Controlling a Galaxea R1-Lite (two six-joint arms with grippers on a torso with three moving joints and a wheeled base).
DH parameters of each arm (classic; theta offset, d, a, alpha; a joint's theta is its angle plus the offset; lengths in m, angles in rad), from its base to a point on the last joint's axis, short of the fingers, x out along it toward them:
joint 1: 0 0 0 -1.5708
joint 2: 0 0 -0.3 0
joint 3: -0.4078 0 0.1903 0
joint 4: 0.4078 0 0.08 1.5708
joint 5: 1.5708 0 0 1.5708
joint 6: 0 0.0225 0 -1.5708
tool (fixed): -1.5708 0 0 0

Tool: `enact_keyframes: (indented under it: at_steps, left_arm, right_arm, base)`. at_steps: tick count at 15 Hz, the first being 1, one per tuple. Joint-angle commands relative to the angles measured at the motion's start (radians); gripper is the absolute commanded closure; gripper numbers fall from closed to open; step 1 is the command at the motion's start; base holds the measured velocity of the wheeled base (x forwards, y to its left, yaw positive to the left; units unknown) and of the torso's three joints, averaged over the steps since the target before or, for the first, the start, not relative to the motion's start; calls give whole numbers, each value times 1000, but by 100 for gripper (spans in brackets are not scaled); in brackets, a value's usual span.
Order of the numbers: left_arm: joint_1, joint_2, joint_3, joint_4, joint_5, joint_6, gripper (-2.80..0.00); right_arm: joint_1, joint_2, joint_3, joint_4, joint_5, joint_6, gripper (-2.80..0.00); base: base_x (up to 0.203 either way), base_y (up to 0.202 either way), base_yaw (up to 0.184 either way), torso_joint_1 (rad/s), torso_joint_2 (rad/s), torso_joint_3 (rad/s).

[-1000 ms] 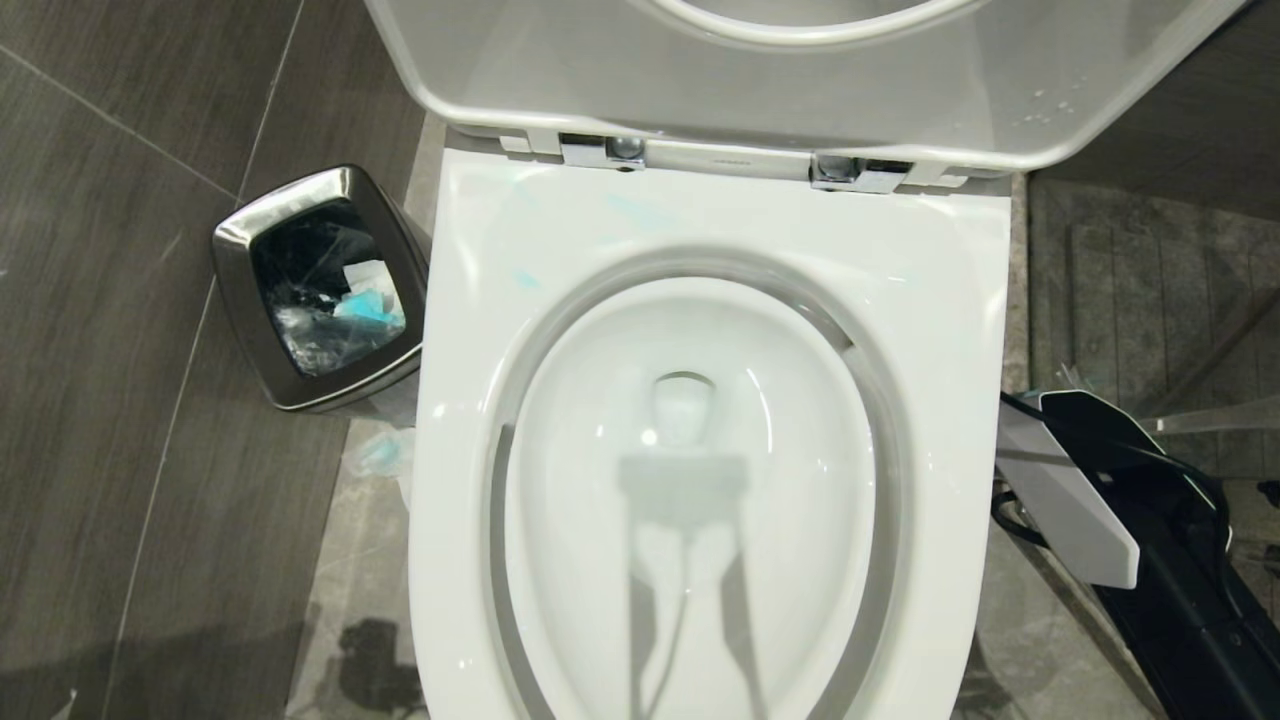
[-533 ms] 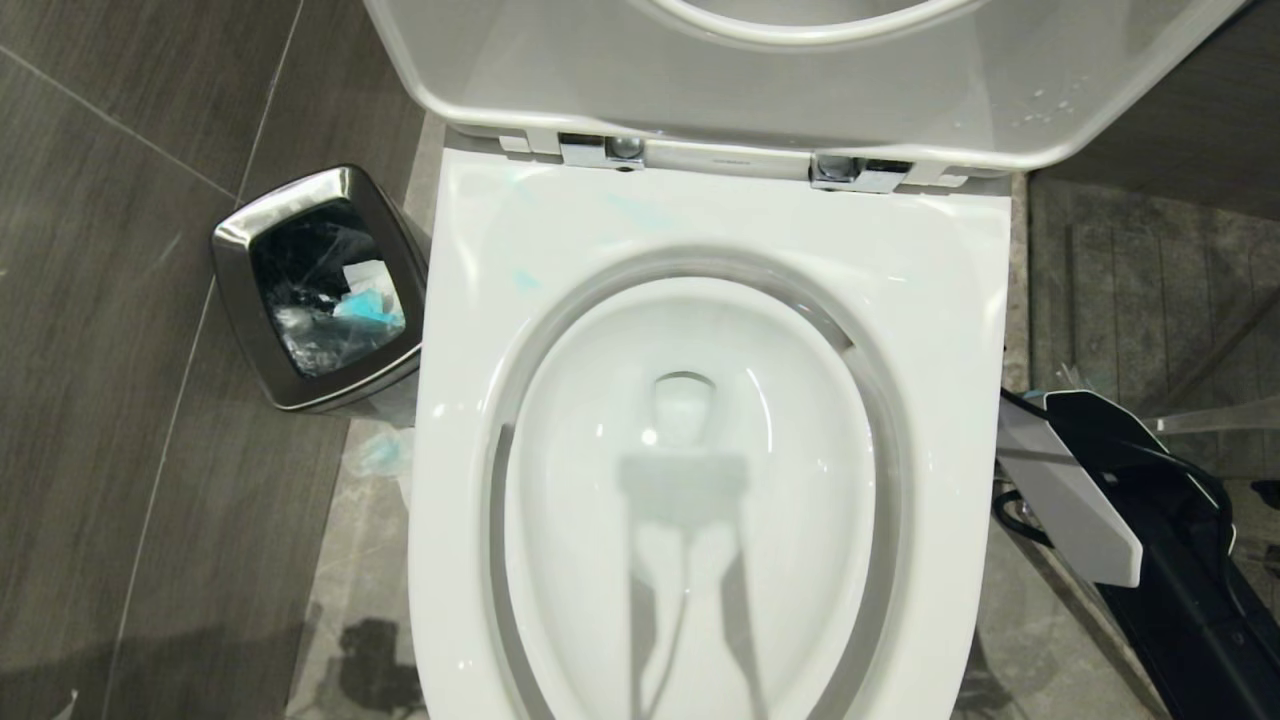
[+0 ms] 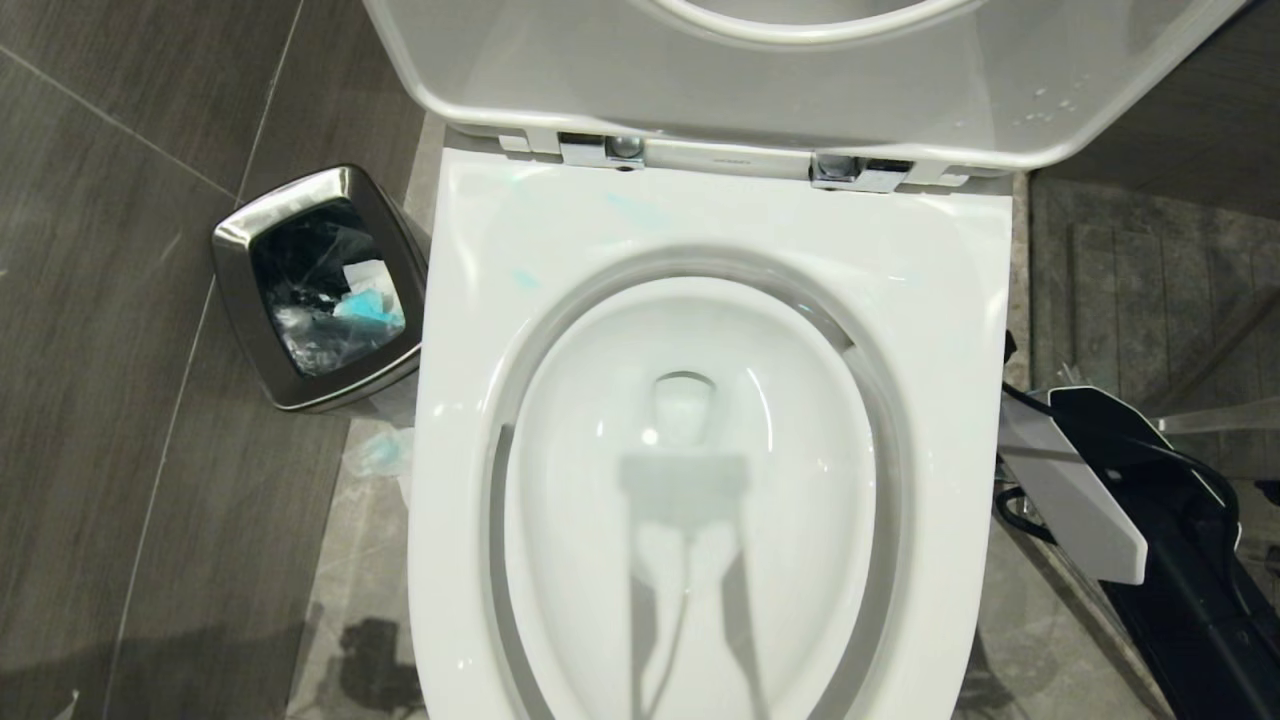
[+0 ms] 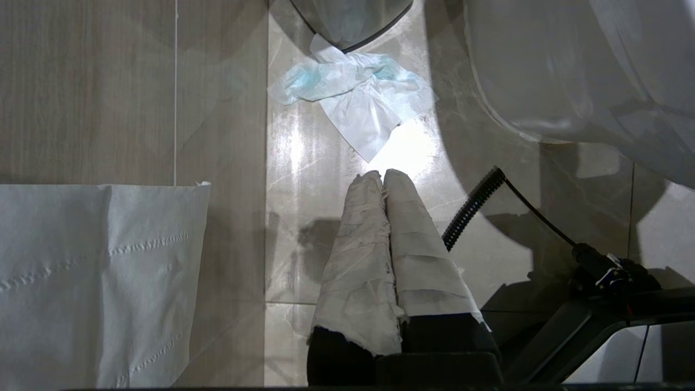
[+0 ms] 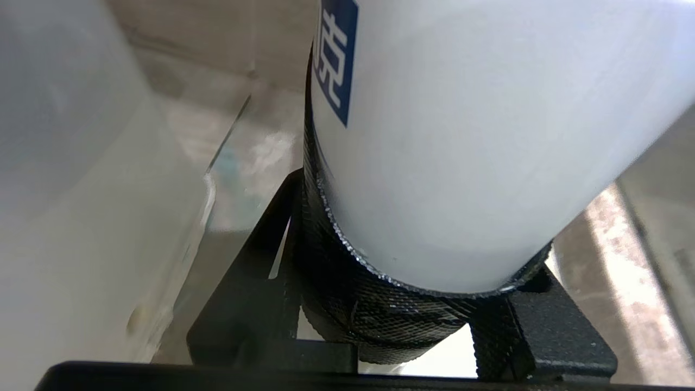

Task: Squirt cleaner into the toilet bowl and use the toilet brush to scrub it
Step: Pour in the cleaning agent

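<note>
White bottle (image 5: 461, 136) sits clasped within the right tool (image 5: 412, 304).

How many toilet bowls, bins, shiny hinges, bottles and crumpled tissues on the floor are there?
Toilet bowl: 1
Steel bin: 1
Chrome hinges: 2
White bottle: 1
Crumpled tissue on the floor: 1
Total: 6

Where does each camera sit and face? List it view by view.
Head view: on the robot's head, looking down into the toilet bowl; right arm at the right edge.
Left wrist view: behind the left gripper, jaws shut, facing floor and crumpled tissue.
Right wrist view: behind the right gripper, jaws around a white bottle.
Shared: head and left wrist both show that tissue.
</note>
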State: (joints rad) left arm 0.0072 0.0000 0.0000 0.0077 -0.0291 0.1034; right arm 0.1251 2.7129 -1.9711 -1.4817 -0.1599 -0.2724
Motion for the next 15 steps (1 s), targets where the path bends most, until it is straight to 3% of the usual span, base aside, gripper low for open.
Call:
enact_keyframes:
  at_steps: [1,8,15]
  left_arm:
    - [0,0,2,0,0,1,0]
    - [0,0,2,0,0,1,0]
    - [0,0,2,0,0,1,0]
  right_arm:
    - [1,-36,21,-27,-8,-4,0]
    - [0,-282,395,-48,-44,0,0]
    - [-22,-570,677,-48,-93,3,0]
  base:
    - [0,0,0,0,0,0]
    - [0,0,0,0,0,0]
    - [0,0,0,0,-11,2]
